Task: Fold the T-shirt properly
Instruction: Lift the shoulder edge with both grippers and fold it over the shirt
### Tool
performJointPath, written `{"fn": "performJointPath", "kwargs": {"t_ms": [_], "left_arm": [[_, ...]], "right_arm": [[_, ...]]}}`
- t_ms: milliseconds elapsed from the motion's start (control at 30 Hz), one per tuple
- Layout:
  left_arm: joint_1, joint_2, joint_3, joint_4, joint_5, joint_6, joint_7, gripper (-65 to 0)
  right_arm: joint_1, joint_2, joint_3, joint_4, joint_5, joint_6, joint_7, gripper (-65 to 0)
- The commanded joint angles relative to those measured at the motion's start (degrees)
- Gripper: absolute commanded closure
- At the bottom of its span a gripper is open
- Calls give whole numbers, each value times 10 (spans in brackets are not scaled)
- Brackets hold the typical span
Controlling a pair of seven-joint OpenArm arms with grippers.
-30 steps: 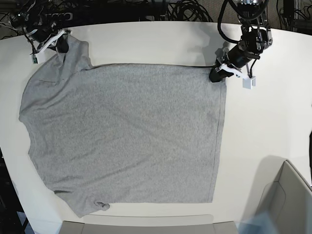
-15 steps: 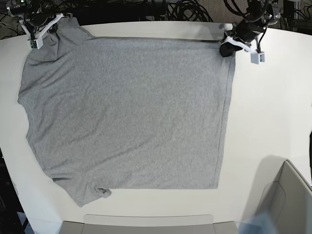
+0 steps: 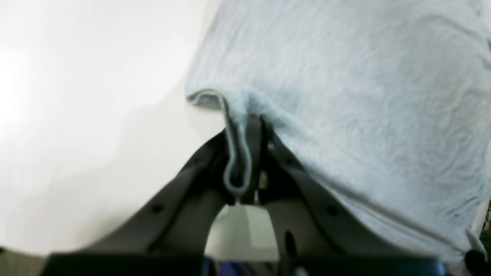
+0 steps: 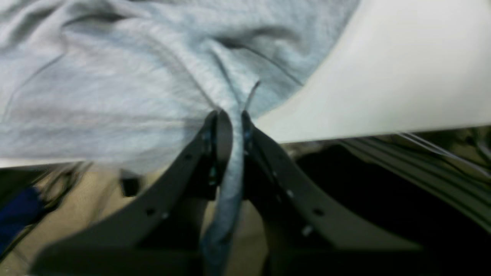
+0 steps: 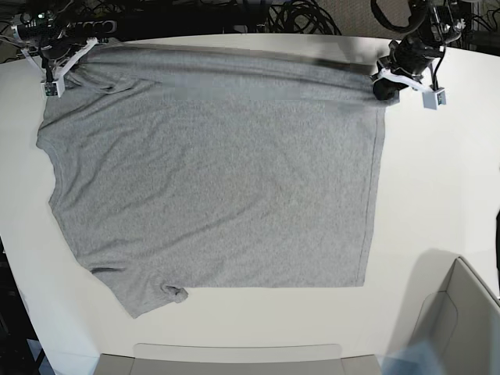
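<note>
I have the T-shirt [image 5: 211,172] pinched in both grippers, and it lies spread flat, plain side up, over most of the white table [image 5: 437,180]. My left gripper [image 5: 384,84] sits at about two o'clock in the base view, its jaws clamped tight on the corner of the hem; in the left wrist view the stitched edge [image 3: 236,153] loops down between the black fingers [image 3: 268,168] with the rest of the cloth fanning away toward one o'clock. My right gripper [image 5: 64,48] is at about ten o'clock in the base view, closed just as firmly on a bunched fold at the shoulder end. In the right wrist view a twisted strand of grey fabric [image 4: 230,168] runs straight down through the jaws, with wrinkles radiating from the pinch. The top edge between my two grippers is pulled into a nearly straight line near the table's far rim. One sleeve [image 5: 148,293] lies rumpled at about seven o'clock.
</note>
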Motion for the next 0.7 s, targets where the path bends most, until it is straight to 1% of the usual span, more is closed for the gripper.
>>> {"fn": "performJointPath", "kwargs": {"t_ms": [0,33,133,233,333,400,500,667], "left_arm": [[-9,-6,-7,11,-4,-1,-11,0],[-13,-6,-8,11,-4,0,-4,0],[-29,-6,-8,11,-4,3,17,0],[-50,-6,-5,11,-4,45,25,0],[-65,-6,-3,11,-4,71,25,0],[-74,-7,-3,11,-4,82,25,0],[-85,-7,-2,10,-4,102,25,0],[-110,-7,-2,8,-4,125,25,0]], "right_arm": [[1,9,5,10,-7,9,4,0],[5,10,5,10,-8,9,4,0],[20,27,5,9,-13,9,4,0],[40,30,4,9,-19,9,4,0],[72,37,-10,7,-61,9,4,0],[94,35,-40,7,-108,9,4,0],[129,32,-75,4,-158,9,4,0],[177,34,-97,-28,-201,9,4,0]]}}
